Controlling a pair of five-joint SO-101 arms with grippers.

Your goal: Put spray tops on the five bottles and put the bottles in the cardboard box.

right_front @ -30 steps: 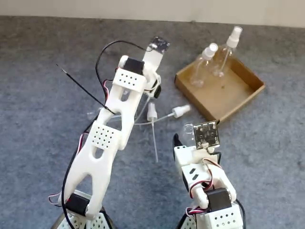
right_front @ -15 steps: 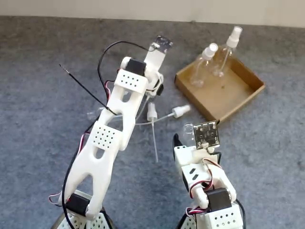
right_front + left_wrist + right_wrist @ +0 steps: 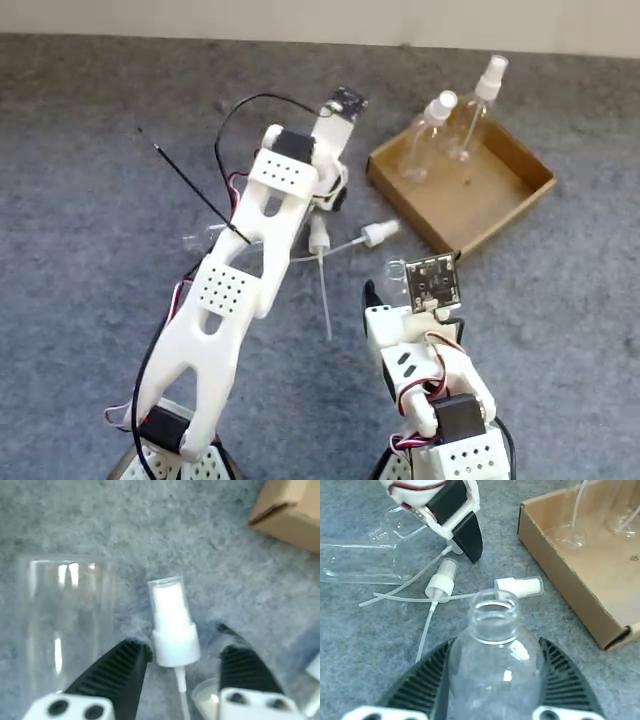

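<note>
Left gripper [image 3: 182, 652]: edged down, jaws partly open astride loose spray top [image 3: 319, 236], mid-frame, nothing held; pickup likely next. Right gripper [image 3: 495, 655]: closed on capless bottle [image 3: 494, 640], just below centre, awaiting top

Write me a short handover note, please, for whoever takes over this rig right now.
Left gripper: open, straddling a loose spray top on the table, not gripping it.
Right gripper: shut on an open-necked bottle.
A second spray top lies near the cardboard box. A lying bottle without a top rests beside the left gripper.
Done: two capped bottles stand in the box.
To do: cap the held bottle and the lying one, then box them. I cannot make out a fifth bottle.
</note>
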